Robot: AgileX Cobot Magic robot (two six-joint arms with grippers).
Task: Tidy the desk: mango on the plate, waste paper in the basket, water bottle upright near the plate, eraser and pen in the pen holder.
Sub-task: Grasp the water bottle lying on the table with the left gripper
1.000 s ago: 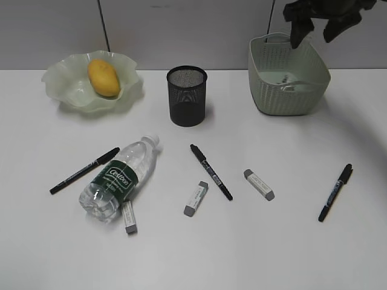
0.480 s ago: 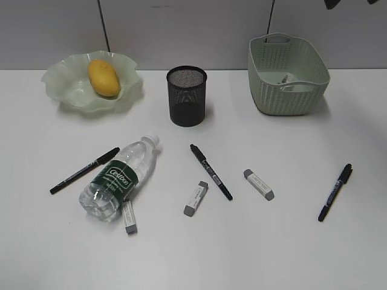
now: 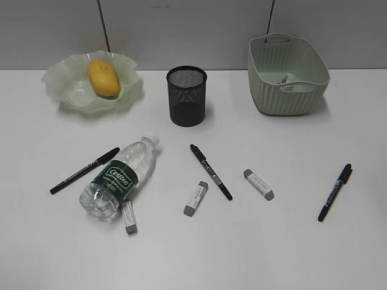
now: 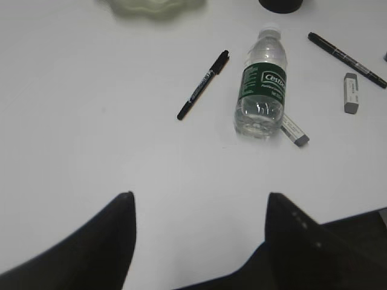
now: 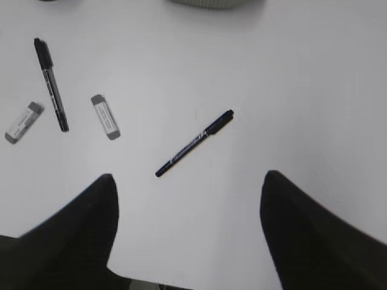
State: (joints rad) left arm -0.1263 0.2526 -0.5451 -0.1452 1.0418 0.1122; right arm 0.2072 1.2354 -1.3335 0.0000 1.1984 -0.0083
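- Exterior: the arm seen above the basket (image 3: 288, 75) earlier is gone; paper (image 3: 288, 81) inside, mango (image 3: 103, 77) on plate (image 3: 66, 84). Bottle (image 3: 119, 178) lies lower left.
- Left wrist: left gripper (image 4: 199, 205) wide open, empty.
- Right wrist: right gripper (image 5: 188, 190) wide open, empty, above a pen (image 5: 195, 143); pens and erasers remain.

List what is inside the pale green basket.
Inside the basket a small white-grey scrap of waste paper lies on the floor near the front handle. The front wall hides the rest of the floor.

Bare desk (image 3: 290, 248) along the front edge, water bottle (image 3: 118, 177) wedged between left pen (image 3: 84, 170) and eraser (image 3: 129, 217)
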